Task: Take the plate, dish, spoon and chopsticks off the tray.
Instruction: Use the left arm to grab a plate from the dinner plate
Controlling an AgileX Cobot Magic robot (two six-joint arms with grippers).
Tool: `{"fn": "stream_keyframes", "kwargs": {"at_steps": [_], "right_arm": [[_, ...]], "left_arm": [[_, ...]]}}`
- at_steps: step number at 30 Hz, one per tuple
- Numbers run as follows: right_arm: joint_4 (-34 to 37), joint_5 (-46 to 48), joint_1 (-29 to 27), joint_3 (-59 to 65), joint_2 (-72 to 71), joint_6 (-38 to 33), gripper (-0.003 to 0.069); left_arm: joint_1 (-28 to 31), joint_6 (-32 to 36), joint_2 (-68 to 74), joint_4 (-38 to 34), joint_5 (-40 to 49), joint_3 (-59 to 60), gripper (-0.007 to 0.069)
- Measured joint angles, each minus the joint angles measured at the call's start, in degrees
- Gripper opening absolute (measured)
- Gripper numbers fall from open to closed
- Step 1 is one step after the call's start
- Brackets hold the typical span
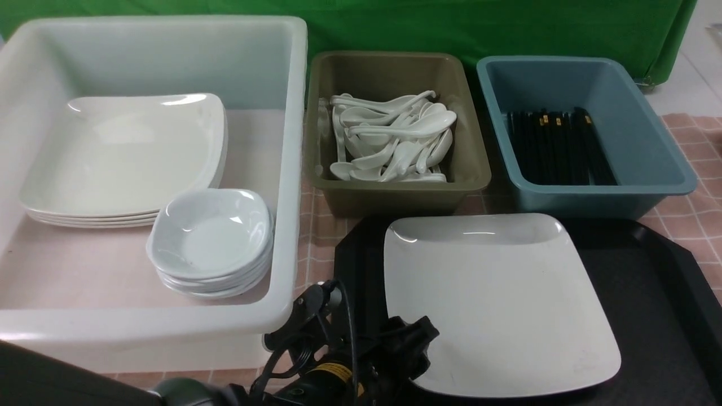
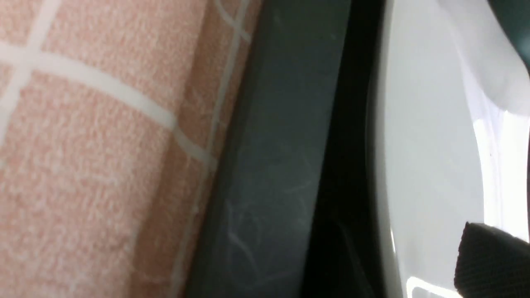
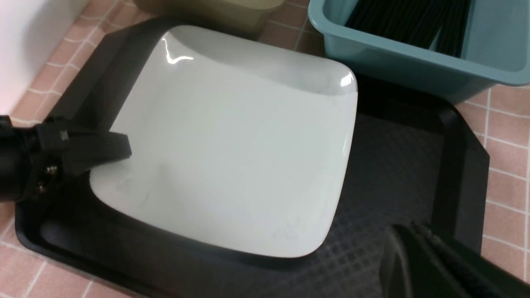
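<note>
While the plate lies on the black tray, toward the tray's 9 o'clock side, we see it as large, glossy white and square, with rounded corners and a shallow curved rim that catches bright glints at its far corners. We find faint grey scuffs near its 6 o'clock edge in the right wrist view. The tray's floor shows a crosshatched texture.

The left gripper sits at the plate's 8 o'clock corner with its jaws apart; one of its fingers reaches over the rim, the other is hidden. The right gripper hangs over the tray's 4 o'clock corner, fingers pressed together and holding nothing.

At the plate's 12 o'clock an olive tub holds white spoons; at 1 o'clock a blue tub holds black chopsticks with gold marks.

A yellow label on the left arm is too small for us to read
</note>
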Motion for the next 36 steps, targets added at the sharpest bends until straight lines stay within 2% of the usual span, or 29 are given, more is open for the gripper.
{"fn": "stream_keyframes", "kwargs": {"at_steps": [6,9,14,20,28,33,36], "right_arm": [[0.04,0.00,0.00,0.00,0.00,0.00,0.0030],[0.19,0.00,0.00,0.00,0.00,0.00,0.0030],[0.26,0.00,0.00,0.00,0.00,0.00,0.0030],[0.31,0.00,0.00,0.00,0.00,0.00,0.0030],[0.36,0.00,0.00,0.00,0.00,0.00,0.0030],[0.42,0.00,0.00,0.00,0.00,0.00,0.0030],[0.46,0.04,0.00,0.00,0.00,0.00,0.0030]], "left_arm": [[0.00,-5.08,1.63,2.77,-2.82,0.22,0.0283],[0.14,-9.52,2.32,9.67,-4.81,0.54,0.0205],[0.28,-15.63,3.33,16.79,-7.05,0.61,0.0120],[0.54,-19.25,3.56,21.63,-7.81,0.56,0.0111],[0.64,-19.95,0.34,22.72,-4.96,0.37,0.0114],[2.12,-21.10,-2.26,24.47,-1.36,-0.22,0.0111],[2.91,-22.31,-2.90,27.61,3.98,-1.53,0.0071]]}}
